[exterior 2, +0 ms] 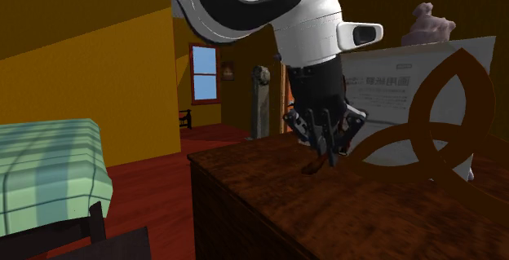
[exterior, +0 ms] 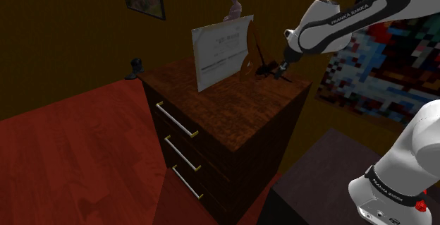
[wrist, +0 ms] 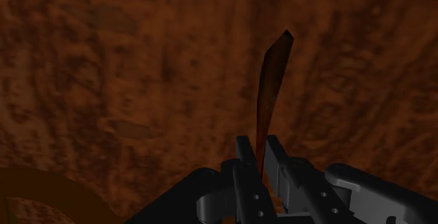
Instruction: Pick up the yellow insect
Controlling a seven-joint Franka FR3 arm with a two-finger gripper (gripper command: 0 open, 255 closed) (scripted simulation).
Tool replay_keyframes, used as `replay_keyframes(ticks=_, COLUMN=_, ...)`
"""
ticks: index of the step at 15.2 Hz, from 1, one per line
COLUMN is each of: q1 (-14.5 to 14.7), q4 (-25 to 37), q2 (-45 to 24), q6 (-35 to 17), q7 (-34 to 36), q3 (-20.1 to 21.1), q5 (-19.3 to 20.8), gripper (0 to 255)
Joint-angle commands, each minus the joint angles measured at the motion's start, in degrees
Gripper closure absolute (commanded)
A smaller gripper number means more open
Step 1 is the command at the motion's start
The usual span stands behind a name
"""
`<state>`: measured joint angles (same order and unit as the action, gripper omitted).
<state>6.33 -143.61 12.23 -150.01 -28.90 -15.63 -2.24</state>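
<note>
on the dresser top [exterior: 233,111], toward its back corner at about 2 o'clock from the top's middle in the shoulder view, the gripper [exterior: 271,68] is down at surface level. white card [exterior: 222,51] stands at its 9 o'clock, with the trefoil ornament [exterior: 250,58] between card and gripper and a pale figurine [exterior: 234,8] behind the card. second exterior view: gripper [exterior 2: 326,148] points down, ornament [exterior 2: 440,120] at its 3 o'clock, insect [exterior 2: 313,168] right under the tips at 6 o'clock, low against the wood [exterior 2: 269,185]. can't tell if it's touching the wood or just clear. it reads orange-brown here, not clearly yellow. wrist view: jaws are nearly together and clamped on the near end of the insect [wrist: 274,75]. it's a thin curved sliver running straight out ahead of the gripper [wrist: 257,149] over the dresser top [wrist: 105,82]. handling guess: very light, narrow, likely stiff but easy to snap or crush, so little force is needed. contact patch is small and at one end, so i'd expect it to pivot or slide out in the pinch if moved fast. a hold nearer mid-body, across the thin dimension, would be safer. if keeping this grip, lift slow and straight up, clear of the ornament.
</note>
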Motion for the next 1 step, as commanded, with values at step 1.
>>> replay_keyframes(ticks=1, q1=-0.1, q4=0.3, q2=0.2, q6=0.6, q7=0.1, q3=0.0, q5=0.1, gripper=255)
